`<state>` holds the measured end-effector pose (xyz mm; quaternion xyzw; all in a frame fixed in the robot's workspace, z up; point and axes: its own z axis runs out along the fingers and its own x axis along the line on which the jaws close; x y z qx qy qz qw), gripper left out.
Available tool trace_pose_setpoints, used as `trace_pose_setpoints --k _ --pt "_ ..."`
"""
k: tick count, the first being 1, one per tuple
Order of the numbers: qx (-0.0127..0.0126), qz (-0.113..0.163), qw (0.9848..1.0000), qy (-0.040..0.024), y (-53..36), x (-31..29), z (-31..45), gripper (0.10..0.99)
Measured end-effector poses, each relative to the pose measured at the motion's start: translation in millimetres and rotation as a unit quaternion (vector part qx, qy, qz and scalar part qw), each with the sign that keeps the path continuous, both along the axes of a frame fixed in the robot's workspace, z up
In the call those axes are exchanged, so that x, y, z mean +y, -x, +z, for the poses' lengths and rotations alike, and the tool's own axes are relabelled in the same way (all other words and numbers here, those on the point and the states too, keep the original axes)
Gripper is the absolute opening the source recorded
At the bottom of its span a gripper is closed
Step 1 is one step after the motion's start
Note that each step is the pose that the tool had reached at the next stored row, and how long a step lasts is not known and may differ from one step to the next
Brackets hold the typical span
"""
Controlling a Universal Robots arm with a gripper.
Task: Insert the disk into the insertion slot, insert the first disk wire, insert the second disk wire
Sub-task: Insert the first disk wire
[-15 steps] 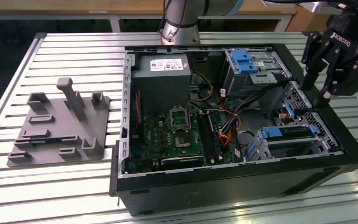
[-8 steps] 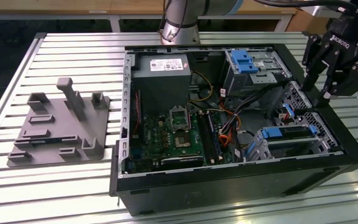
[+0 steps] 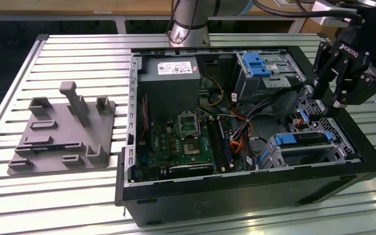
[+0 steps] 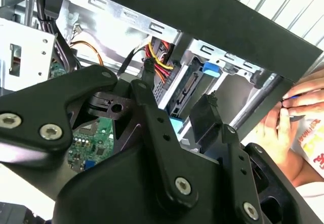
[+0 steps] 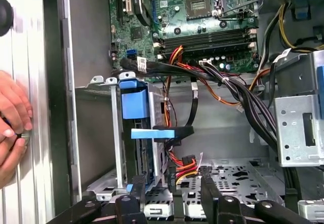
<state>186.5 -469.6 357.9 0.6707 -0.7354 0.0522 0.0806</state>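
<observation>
I see the computer case (image 3: 240, 196) lying open on the slatted metal surface (image 3: 77, 49), and my gripper (image 3: 332, 100) hangs over the case's edge on the exterior view's right, above the corner where the small perforated insertion slot (image 3: 286, 156) sits. The gripper's fingers are spread apart with nothing between them; in both wrist views I look straight through the gap of the gripper (image 5: 190, 186) (image 4: 177, 89) to the metal and wires beyond. The disk (image 3: 305, 138) is seated in the insertion slot (image 5: 116, 133), and in the first wrist view the disk (image 5: 136, 107) stands on edge in its blue carrier, flush against the cage wall. A black cable (image 5: 192, 107) curves down to a plug right at the disk's exposed edge, beside a blue tab; I cannot tell whether it is fully pushed home. A bundle of red, yellow and black wires (image 5: 185, 163) ends in a plug lying loose near the case floor, just beside the disk and close to the fingertips. Farther in, the green circuit board (image 3: 181, 142) fills the middle of the case, the power supply (image 3: 168, 83) sits in the far corner on the exterior view's left, and the taller bay (image 3: 263, 68) with a blue latch stands along the far edge. A person's hand (image 5: 10, 117) (image 4: 293, 112) rests on the surface just outside the case wall. A grey fixture plate (image 3: 64, 132) lies on the surface, well apart from the case.
</observation>
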Motion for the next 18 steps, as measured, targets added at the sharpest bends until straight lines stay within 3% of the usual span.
trace_pose_setpoints --k 9,12,14,16,18 --pt "0.0009 0.001 1.0 0.0029 0.0 1.3 -16.0 0.541" --pt "0.001 0.001 1.0 0.0047 0.0 1.6 -19.9 0.408" --pt "0.0013 0.001 1.0 0.0085 0.0 1.7 -20.2 0.408" --pt "0.002 0.001 0.9999 0.0168 0.0 2.1 -20.2 0.408" --pt "0.0021 0.001 0.9998 0.0178 0.0 2.2 -20.3 0.408"
